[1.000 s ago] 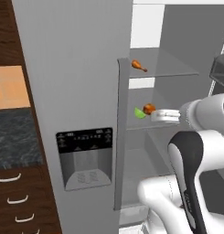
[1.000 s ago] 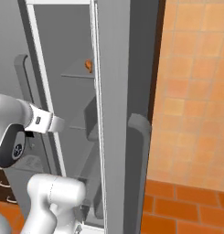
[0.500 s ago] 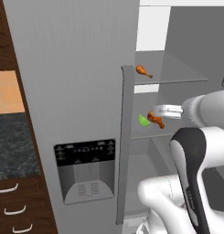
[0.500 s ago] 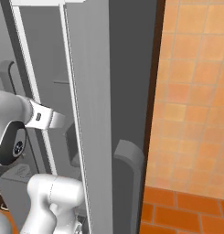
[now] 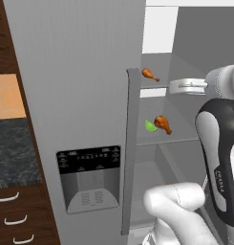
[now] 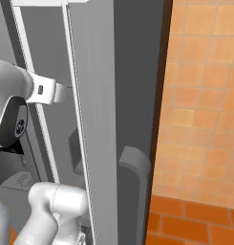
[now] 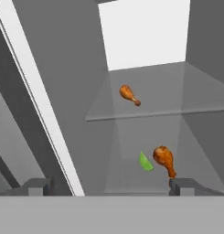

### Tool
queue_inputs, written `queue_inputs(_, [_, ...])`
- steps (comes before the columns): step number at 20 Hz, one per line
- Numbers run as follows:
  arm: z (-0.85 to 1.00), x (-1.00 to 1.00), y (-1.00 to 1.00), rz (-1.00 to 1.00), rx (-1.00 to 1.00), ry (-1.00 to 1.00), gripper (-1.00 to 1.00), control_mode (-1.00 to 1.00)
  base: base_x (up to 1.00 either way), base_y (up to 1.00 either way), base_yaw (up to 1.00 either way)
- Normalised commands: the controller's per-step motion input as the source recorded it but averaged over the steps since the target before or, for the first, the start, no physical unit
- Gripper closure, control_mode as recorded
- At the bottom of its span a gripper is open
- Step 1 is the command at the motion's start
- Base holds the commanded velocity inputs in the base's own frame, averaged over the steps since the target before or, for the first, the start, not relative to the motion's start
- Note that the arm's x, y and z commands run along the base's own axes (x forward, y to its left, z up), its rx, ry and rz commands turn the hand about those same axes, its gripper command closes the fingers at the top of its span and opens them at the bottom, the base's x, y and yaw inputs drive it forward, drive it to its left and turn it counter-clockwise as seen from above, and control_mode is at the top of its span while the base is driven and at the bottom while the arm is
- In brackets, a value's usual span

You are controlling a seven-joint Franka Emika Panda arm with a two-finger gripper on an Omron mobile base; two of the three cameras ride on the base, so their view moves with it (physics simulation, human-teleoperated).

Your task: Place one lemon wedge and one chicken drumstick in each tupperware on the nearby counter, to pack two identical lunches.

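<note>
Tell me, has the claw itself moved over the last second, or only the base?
Yes. Judged against the drumstick on the lower fridge shelf, the claw has risen: it was about level with that drumstick, and now sits well above it.

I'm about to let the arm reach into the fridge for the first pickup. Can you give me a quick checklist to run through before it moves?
1. Gripper open and empty: ok.
2. Fridge door swung clear of the shelves: ok.
3. Lower drumstick in sight on the lower shelf: ok.
4. Green wedge beside that drumstick, apart from it: ok.
5. Upper drumstick alone on the upper shelf: ok.
6. Second wedge located: cannot tell.
</note>
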Motion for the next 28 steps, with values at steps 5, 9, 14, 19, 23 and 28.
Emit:
queue_inputs(5, [0.33,0.24,-0.06,0.09,-0.13,-0.1,-1.0,-1.0,0.0,0.0,0.0])
queue_inputs(9, [0.05,0.46,-0.14,0.01,-0.06,-0.02,-1.0,-1.0,0.0,0.0,0.0])
queue_inputs(14, [-0.24,0.77,-0.09,0.04,-0.01,0.13,-1.0,-1.0,0.0,0.0,0.0])
queue_inputs(19, [-0.18,0.58,-0.05,0.12,0.0,0.08,-1.0,-1.0,0.0,0.0,0.0])
queue_inputs(23, [-0.2,0.68,0.0,0.09,0.0,0.0,-1.0,-1.0,0.0,0.0,0.0])
queue_inputs(28, [-0.17,0.66,0.0,0.01,-0.02,0.01,-1.0,-1.0,0.0,0.0,0.0])
